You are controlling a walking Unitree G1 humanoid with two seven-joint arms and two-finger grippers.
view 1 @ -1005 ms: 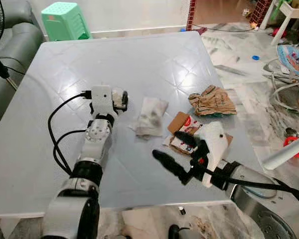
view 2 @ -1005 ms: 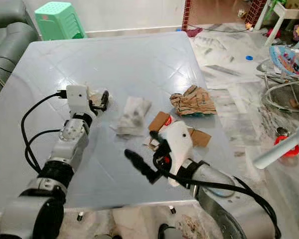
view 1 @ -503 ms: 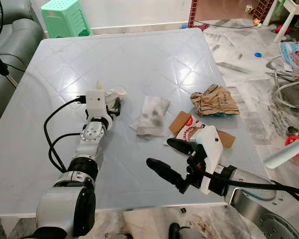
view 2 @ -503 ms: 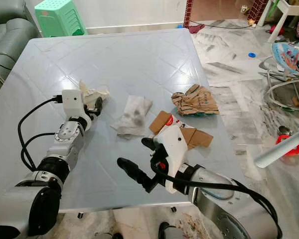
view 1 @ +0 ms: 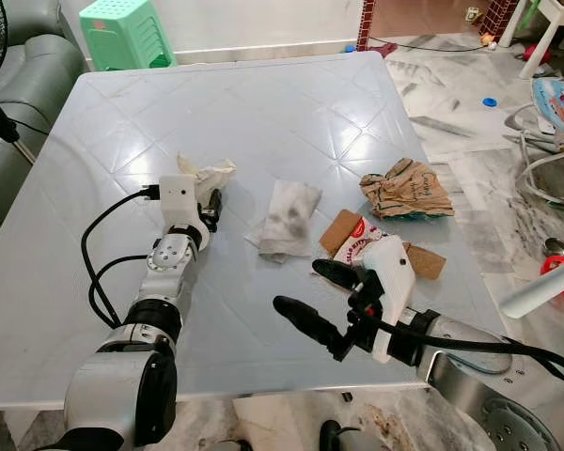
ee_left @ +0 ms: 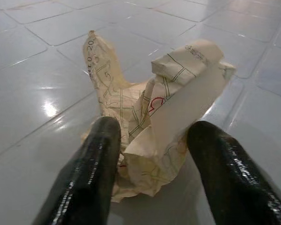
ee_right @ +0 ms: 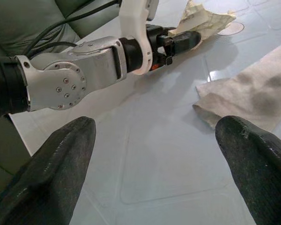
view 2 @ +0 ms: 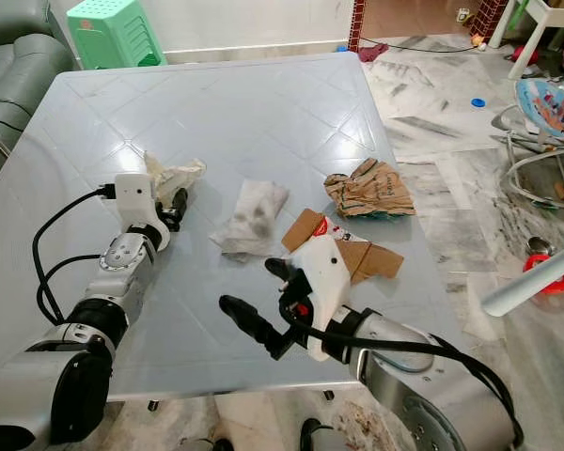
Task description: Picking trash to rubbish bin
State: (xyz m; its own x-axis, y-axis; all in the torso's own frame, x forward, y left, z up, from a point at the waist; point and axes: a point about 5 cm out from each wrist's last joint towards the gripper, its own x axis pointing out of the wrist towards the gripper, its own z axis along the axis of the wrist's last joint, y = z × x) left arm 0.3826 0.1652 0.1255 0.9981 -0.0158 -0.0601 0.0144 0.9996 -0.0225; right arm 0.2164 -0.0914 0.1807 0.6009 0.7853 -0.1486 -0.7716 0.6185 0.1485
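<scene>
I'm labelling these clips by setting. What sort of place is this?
Probably a home living room: a grey sofa beside the low table, a green plastic stool by the wall, and a marble-tile floor with household clutter.

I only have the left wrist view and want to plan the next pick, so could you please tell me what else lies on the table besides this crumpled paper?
Observer: A stained white tissue lies just to the robot's right of your crumpled paper.
Operator: Thank you; is there anything beyond it?
Observer: Yes, a crumpled brown paper bag lies farther right, near the table edge.
Operator: And where is the right claw?
Observer: The right claw hovers open above the near table edge, beside a cardboard piece.
</scene>
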